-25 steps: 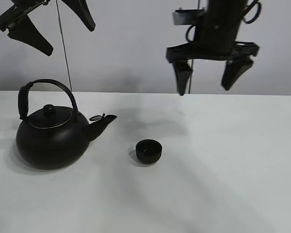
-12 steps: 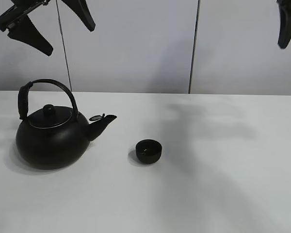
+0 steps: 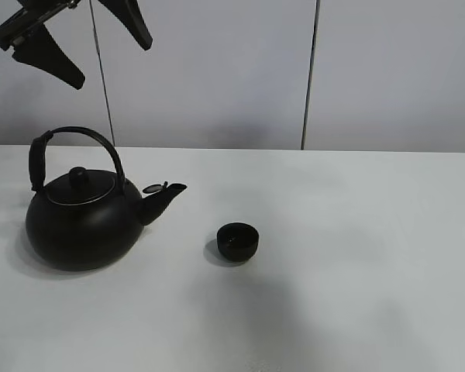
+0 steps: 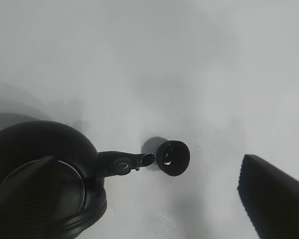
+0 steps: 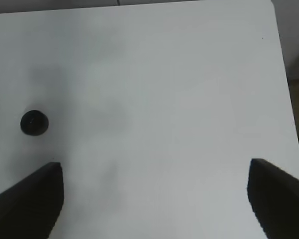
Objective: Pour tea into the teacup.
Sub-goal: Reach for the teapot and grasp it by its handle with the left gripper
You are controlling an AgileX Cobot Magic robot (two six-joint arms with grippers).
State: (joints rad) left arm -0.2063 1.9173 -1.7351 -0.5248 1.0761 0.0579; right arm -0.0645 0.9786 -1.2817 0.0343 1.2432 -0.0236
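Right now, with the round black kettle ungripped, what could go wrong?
The tiny matte-black teacup is far smaller than the round black kettle, so the pour could easily overshoot it.
The left gripper hangs open high above the arched handle; an off-centre grasp might let the kettle swing.

Black, wedge-fingered, both ends.
Left gripper [image 3: 112,62]: matte black fingers [image 3: 45,53], broad at the root, narrowing to blunt slanted tips; shows a fine ribbed texture on one inner face in the wrist view. Right gripper [image 5: 154,164], seen only from its own wrist camera: same dull black, flat-sided, plain, blurred at the edges.
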